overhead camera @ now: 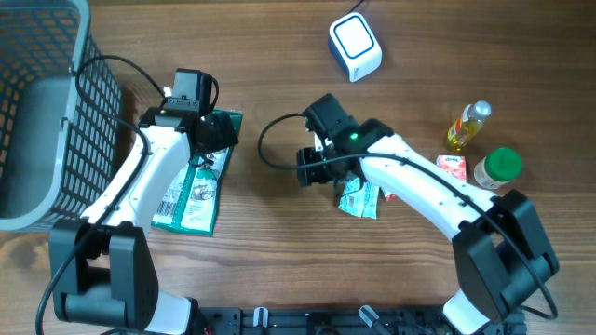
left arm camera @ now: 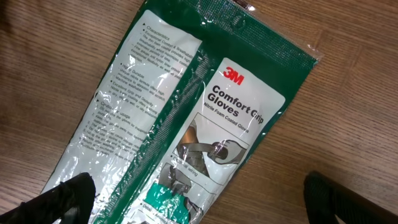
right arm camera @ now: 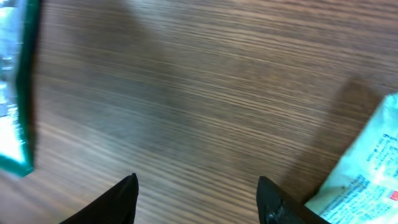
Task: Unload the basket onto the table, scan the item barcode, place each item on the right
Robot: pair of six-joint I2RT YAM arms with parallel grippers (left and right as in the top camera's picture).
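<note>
Left hand, fingers wide apart, over flat glossy green-and-white 3M glove pack.

The brown wooden table holds a flat green-and-white plastic glove pack right under the left claw, a pale crinkly packet just beside the right claw, and a white square box, yellow bottle, green-topped jar and small pink box farther off.
</note>
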